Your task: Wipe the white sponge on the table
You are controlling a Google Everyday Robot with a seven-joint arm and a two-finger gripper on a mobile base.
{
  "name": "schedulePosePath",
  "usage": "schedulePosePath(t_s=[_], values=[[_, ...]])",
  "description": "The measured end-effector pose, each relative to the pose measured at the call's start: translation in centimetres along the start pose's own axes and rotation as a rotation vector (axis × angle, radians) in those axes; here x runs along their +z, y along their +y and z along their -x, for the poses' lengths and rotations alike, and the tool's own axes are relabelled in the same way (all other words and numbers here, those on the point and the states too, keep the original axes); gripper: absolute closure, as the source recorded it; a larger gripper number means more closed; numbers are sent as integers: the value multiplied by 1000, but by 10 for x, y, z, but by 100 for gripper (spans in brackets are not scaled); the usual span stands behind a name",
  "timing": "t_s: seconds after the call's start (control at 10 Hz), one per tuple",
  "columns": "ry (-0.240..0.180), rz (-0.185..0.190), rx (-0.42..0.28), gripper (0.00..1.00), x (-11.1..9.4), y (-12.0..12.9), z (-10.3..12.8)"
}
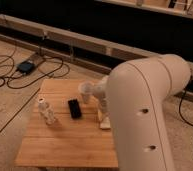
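Claw (103, 111) low near middle of worktop, directly over white sponge (105, 123). Grip state: cannot tell, mostly hidden behind bulky white arm (145, 115). Sponge flat on the wood. Left of it, black phone (74, 108) lying flat. Pale cup (85, 91) just behind claw. White bottle (46, 112) upright, further left.
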Motion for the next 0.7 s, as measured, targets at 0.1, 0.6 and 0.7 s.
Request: schedulePosePath(t_s=[0.1,0.6,0.7], values=[[-13,3,-13,100,-3,7,10],[-51,38,-112,100,-16,57,31],[-55,55,-139,100,-18,73,30]])
